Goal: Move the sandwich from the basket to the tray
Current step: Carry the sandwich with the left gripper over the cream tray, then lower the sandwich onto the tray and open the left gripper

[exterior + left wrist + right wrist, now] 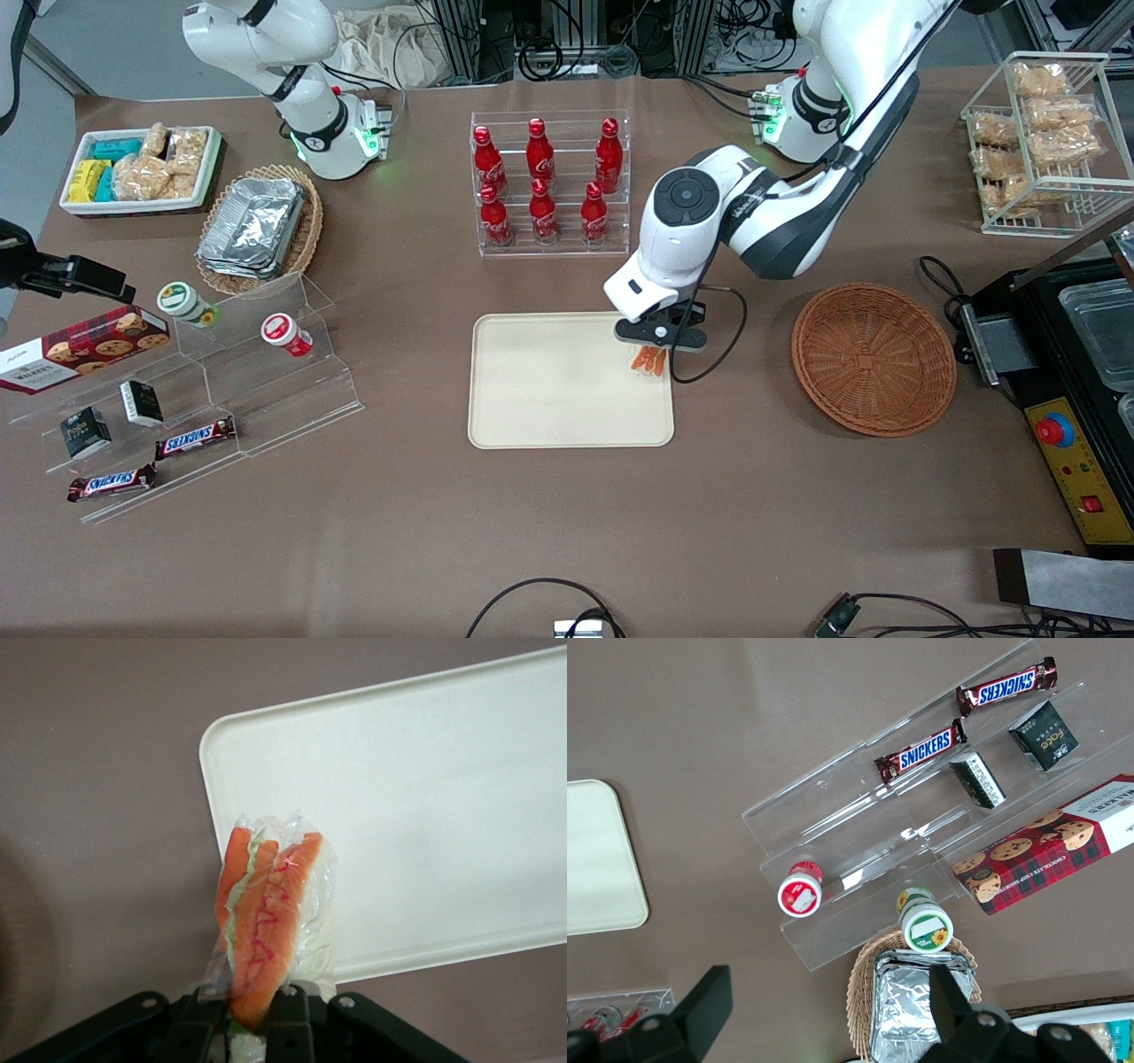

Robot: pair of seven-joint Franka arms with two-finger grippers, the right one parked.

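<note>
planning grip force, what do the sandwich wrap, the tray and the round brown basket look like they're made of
Sandwich, held in the gripper over the tray's edge: thin clear film, probably plastic; it crinkles and glints. Tray: smooth matte cream surface with a moulded rim and rounded corners, likely plastic, though the look leaves it open. Basket: reddish-brown woven strands, wicker or rattan by its look.

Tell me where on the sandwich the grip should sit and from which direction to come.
Grip it as the gripper does now: from above, at one narrow end of the sandwich, jaws pressing its flat bread faces. The wedge is thin, so it fits between them and hangs with its filling edge showing over the tray, near the rim toward the basket.
</note>
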